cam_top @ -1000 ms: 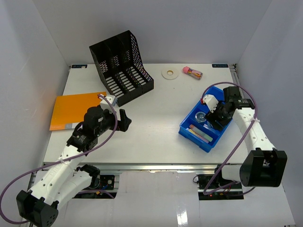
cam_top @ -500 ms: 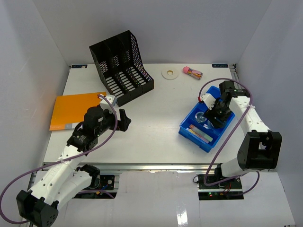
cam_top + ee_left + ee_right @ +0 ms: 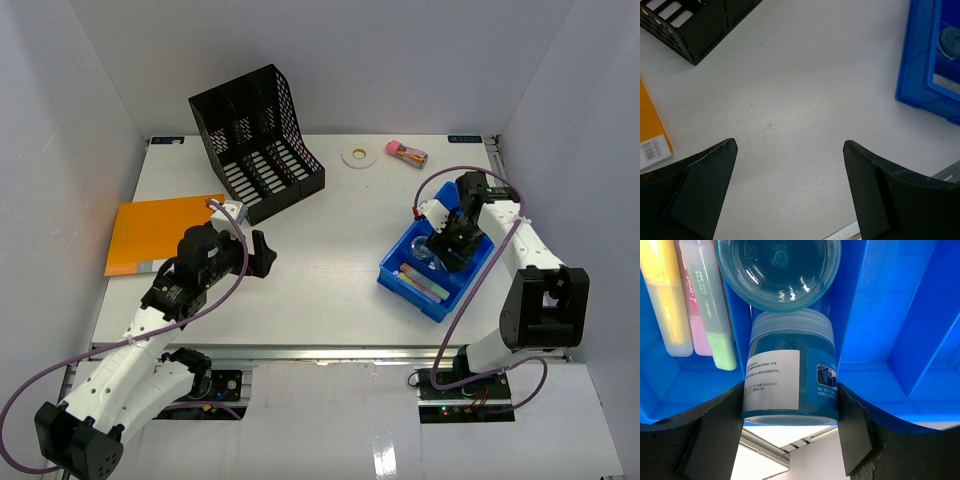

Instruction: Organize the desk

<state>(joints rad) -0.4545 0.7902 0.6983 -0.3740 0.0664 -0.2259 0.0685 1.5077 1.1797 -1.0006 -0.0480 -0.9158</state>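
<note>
The desk (image 3: pixel 330 230) is a white tabletop between pale grey walls. My right gripper (image 3: pixel 450 245) hangs over the blue bin (image 3: pixel 392 268) at the right. In the right wrist view my right gripper (image 3: pixel 790 395) is shut on a blue labelled jar (image 3: pixel 790 375), with both fingers pressed on its sides. The jar is in the bin's middle compartment, right next to a second round blue jar (image 3: pixel 777 272) that lies in the bin. My left gripper (image 3: pixel 262 255) is open and empty over bare desk; the left wrist view (image 3: pixel 790 145) shows nothing between its fingers.
Yellow, pink and green highlighters (image 3: pixel 700 305) lie in the bin's other compartment. A black file rack (image 3: pixel 255 140) stands at the back left, with an orange folder (image 3: pixel 160 232) flat beside it. A white tape ring (image 3: pixel 357 155) and a small pink item (image 3: pixel 406 152) lie at the back edge.
My right arm has turned its wrist a little and lowered the gripper and jar slightly. The left arm has not moved.
</note>
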